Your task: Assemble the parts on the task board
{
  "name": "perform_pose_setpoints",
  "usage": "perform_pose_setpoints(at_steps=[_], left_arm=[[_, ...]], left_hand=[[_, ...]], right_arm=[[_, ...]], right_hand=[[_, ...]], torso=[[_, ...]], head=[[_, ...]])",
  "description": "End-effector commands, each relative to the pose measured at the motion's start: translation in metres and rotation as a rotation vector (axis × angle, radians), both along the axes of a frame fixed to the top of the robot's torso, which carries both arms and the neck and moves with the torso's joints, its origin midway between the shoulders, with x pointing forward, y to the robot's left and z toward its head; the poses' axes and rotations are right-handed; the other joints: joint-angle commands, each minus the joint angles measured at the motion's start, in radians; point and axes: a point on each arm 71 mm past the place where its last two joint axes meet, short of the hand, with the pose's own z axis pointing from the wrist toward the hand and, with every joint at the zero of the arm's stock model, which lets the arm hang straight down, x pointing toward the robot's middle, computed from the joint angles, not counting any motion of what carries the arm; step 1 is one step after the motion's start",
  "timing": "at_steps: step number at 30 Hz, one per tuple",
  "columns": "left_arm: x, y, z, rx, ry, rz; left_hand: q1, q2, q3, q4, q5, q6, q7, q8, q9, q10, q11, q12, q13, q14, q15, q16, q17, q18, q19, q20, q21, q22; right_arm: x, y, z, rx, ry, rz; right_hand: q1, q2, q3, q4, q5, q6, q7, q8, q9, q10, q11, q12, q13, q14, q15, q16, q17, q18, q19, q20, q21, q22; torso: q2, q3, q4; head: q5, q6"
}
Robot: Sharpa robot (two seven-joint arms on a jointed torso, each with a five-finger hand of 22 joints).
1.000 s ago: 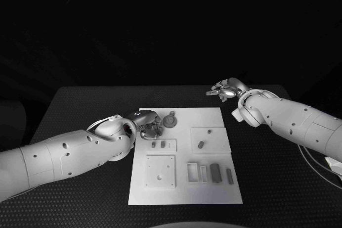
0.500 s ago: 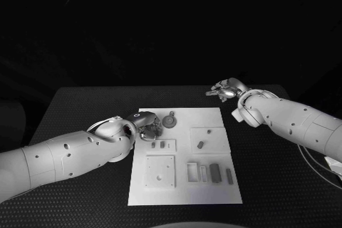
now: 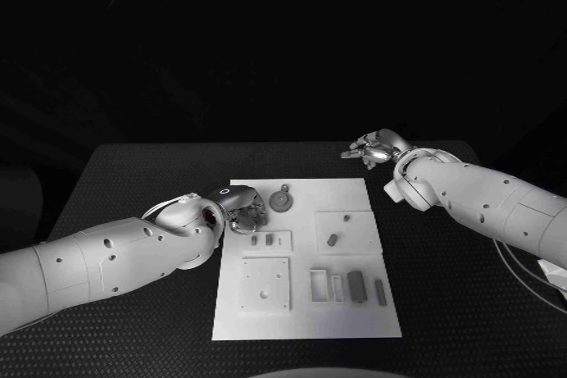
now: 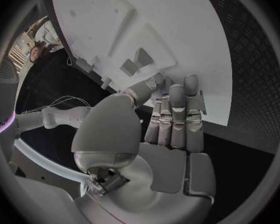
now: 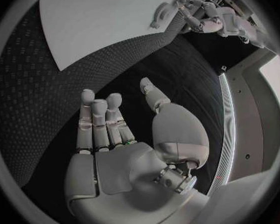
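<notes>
Left hand: the left hand [image 3: 240, 207] is seen at the near-left corner region of the task board's far end, over its left edge. In the left wrist view the left hand [image 4: 171, 119] is shown with fingers [image 4: 177, 114] held straight and close together, the thumb beside them, and nothing grasped; it is released.

Right hand: the right hand [image 3: 376, 148] is held over the black worktop beyond the far right corner of the board, well apart from it. In the right wrist view the right hand [image 5: 124, 134] is seen with fingers extended and slightly parted, empty, with only textured worktop before it.

Task board: the white task board [image 3: 366, 312] is laid flat in the middle of the worktop [image 3: 142, 173], its long side running away from the robot.

Parts: a round grey part [image 3: 281, 201] lies near the far edge of the board, just beside the left hand; whether it is touched cannot be told. Two small parts [image 3: 262, 239] sit in a raised block behind a square plate [image 3: 266, 284]. A small dark part [image 3: 332, 240] rests on a second raised square. Upright grey pieces [image 3: 356, 284] stand near the board's near right.
</notes>
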Motion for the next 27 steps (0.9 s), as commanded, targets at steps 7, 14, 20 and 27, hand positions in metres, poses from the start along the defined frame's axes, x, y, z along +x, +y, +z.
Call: perform_pose_setpoints(at_steps=[7,14,20,27], left_arm=[[0.000,0.006,-0.004,-0.004,0.009,0.022],[0.002,0.013,-0.003,-0.013,0.000,0.043],[0.005,0.024,-0.002,-0.027,-0.009,0.077],[0.013,0.045,0.004,-0.089,-0.010,0.157]], left_hand=[[0.006,-0.019,0.001,-0.003,0.002,-0.039,0.014,-0.020,-0.008,-0.015,0.001,-0.004,-0.003,-0.006,0.007,0.004,0.002,0.022,-0.001,0.000,-0.005,0.020],[0.010,-0.024,0.002,-0.003,0.002,-0.083,0.018,-0.039,-0.016,-0.020,0.003,-0.003,-0.003,-0.006,0.009,0.006,0.003,0.024,0.000,0.002,-0.007,0.020],[0.011,-0.029,0.001,-0.002,0.002,-0.103,0.020,-0.047,-0.019,-0.022,0.004,-0.003,-0.003,-0.006,0.009,0.006,0.003,0.025,0.002,0.003,-0.007,0.020],[0.015,-0.036,0.004,-0.002,0.002,-0.101,0.021,-0.042,-0.016,-0.033,0.007,-0.006,-0.005,-0.010,0.013,0.004,0.002,0.025,-0.002,0.006,-0.010,0.020]], right_arm=[[-0.002,0.001,0.000,0.003,0.002,0.024],[-0.002,0.002,0.000,0.005,0.004,0.028],[-0.004,0.000,0.000,0.005,-0.001,0.028],[-0.009,0.000,0.002,0.015,-0.007,0.073]], right_hand=[[-0.002,0.003,0.005,-0.002,0.000,0.008,0.004,0.006,-0.001,-0.153,-0.006,0.004,-0.002,0.001,-0.008,0.006,-0.002,0.015,-0.005,0.002,-0.005,0.001],[-0.001,0.003,0.005,-0.002,0.000,0.008,0.004,0.006,-0.001,-0.153,-0.006,0.004,-0.002,0.001,-0.008,0.006,-0.002,0.015,-0.005,0.002,-0.005,0.001],[0.003,0.003,0.006,-0.005,0.000,0.007,0.004,0.006,-0.002,-0.154,-0.006,0.004,-0.003,0.001,-0.008,0.006,-0.003,0.015,-0.005,0.002,-0.006,0.001],[0.041,0.007,0.013,-0.013,0.000,0.009,0.004,0.009,-0.001,-0.163,-0.005,-0.001,-0.010,-0.008,-0.007,0.000,-0.008,0.015,-0.015,0.003,-0.011,0.002]], torso=[[0.000,-0.0003,0.0002],[0.000,-0.0004,0.0000],[0.000,0.0000,-0.0004],[0.000,0.0004,0.0000]], head=[[0.002,0.000],[0.003,0.005],[0.003,0.007],[0.005,0.010]])
